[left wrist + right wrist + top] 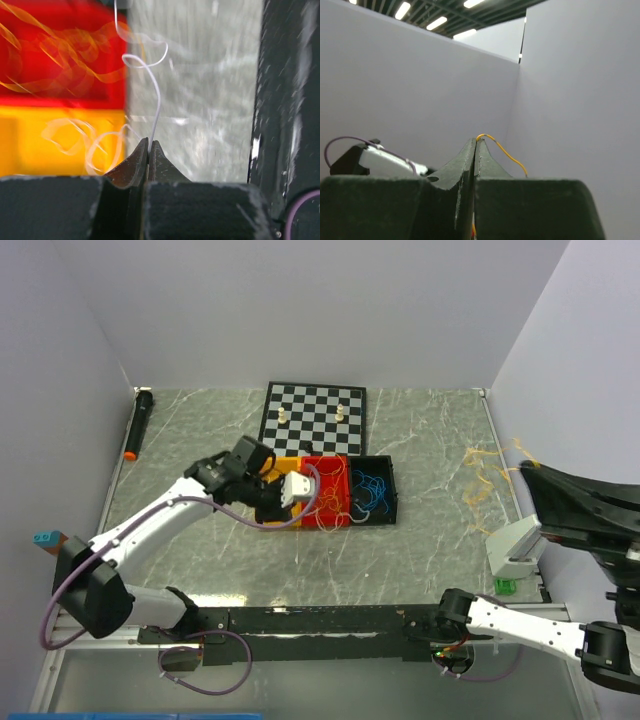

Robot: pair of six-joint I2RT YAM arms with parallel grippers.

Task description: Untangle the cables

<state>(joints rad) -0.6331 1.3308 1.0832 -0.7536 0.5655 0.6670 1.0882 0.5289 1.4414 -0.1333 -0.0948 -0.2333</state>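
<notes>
My left gripper (149, 142) is shut on a whitish cable (158, 100) that curls up away from its tips. It hovers at the near edge of the tray's yellow compartment (30, 145), and in the top view the left gripper (270, 512) is at the tray's left end. Orange-yellow cables (75, 70) lie in the red compartment (325, 472). Blue cables (372, 490) lie in the black compartment. My right gripper (476, 141) is shut on an orange-yellow cable (506, 151) and is raised at the far right (527, 469). The orange-yellow cable hangs in the air below it.
A chessboard (313, 415) with two white pieces lies behind the tray. A black marker with an orange tip (138, 425) lies at the far left. A white block (512, 548) stands near the right edge. Grey walls enclose the table.
</notes>
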